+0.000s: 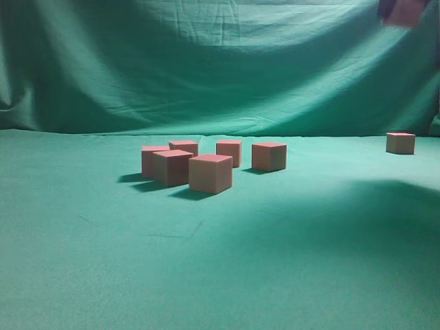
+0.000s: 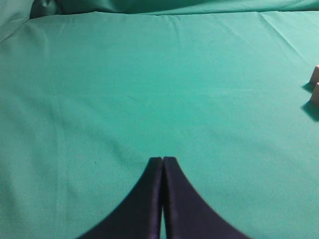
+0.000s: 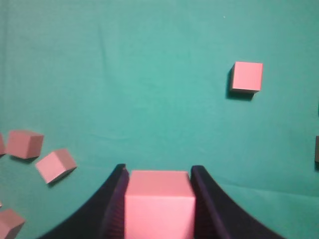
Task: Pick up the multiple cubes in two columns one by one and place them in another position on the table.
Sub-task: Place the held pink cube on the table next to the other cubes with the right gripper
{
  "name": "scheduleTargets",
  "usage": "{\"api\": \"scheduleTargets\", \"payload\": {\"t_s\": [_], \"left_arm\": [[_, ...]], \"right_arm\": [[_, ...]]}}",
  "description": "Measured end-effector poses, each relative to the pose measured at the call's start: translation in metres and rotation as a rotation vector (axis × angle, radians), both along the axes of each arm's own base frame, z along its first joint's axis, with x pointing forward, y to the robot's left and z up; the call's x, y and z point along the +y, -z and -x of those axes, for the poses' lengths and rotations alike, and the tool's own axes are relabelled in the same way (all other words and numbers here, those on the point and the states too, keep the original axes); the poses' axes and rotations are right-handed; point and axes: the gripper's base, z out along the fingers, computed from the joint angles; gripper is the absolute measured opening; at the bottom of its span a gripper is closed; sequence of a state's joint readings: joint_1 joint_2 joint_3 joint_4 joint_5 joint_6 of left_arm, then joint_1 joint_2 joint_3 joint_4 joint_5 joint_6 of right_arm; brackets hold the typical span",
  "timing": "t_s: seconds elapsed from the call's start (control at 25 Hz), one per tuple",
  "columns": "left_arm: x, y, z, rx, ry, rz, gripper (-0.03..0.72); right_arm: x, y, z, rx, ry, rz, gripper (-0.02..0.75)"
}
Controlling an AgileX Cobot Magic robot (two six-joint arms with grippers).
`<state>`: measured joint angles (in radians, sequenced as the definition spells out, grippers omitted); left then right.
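Right wrist view: the right tool (image 3: 158, 199) hangs above the green surface (image 3: 149, 99), its two black jaws closed against the sides of one pink-topped cube (image 3: 158, 201). A lone cube (image 3: 247, 76) sits ahead and to its right; more cubes (image 3: 55, 165) lie scattered off to its left. The left tool (image 2: 163, 162) hovers with jaws pressed together, empty, two cubes (image 2: 315, 84) far to its right.

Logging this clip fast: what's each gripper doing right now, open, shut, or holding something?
Left gripper: shut, holding nothing, above bare table.
Right gripper: shut on a cube, held up off the table.
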<state>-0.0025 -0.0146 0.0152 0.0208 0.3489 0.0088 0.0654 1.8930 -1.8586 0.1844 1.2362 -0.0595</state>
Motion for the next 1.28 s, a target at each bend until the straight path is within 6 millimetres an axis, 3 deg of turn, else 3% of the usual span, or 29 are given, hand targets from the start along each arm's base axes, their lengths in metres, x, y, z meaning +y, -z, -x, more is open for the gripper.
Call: {"api": "scheduleTargets", "payload": {"t_s": [0.16, 0.4, 0.52, 0.84, 1.08, 1.28], "left_arm": [[0.000, 0.000, 0.000, 0.000, 0.000, 0.000, 0.000], [0.000, 0.000, 0.000, 0.000, 0.000, 0.000, 0.000], [0.000, 0.000, 0.000, 0.000, 0.000, 0.000, 0.000], [0.000, 0.000, 0.000, 0.000, 0.000, 0.000, 0.000], [0.000, 0.000, 0.000, 0.000, 0.000, 0.000, 0.000], [0.000, 0.000, 0.000, 0.000, 0.000, 0.000, 0.000]], "right_arm": [[0.014, -0.035, 0.042, -0.055, -0.026, -0.017, 0.263], [0.060, -0.040, 0.108, -0.026, -0.184, -0.026, 0.263], [0.081, -0.029, 0.134, 0.023, -0.257, -0.023, 0.263], [0.137, 0.027, 0.185, 0.169, -0.463, 0.025, 0.263], [0.169, 0.044, 0.197, 0.134, -0.553, 0.018, 0.263], [0.187, 0.079, 0.192, 0.218, -0.595, 0.099, 0.263]]}}
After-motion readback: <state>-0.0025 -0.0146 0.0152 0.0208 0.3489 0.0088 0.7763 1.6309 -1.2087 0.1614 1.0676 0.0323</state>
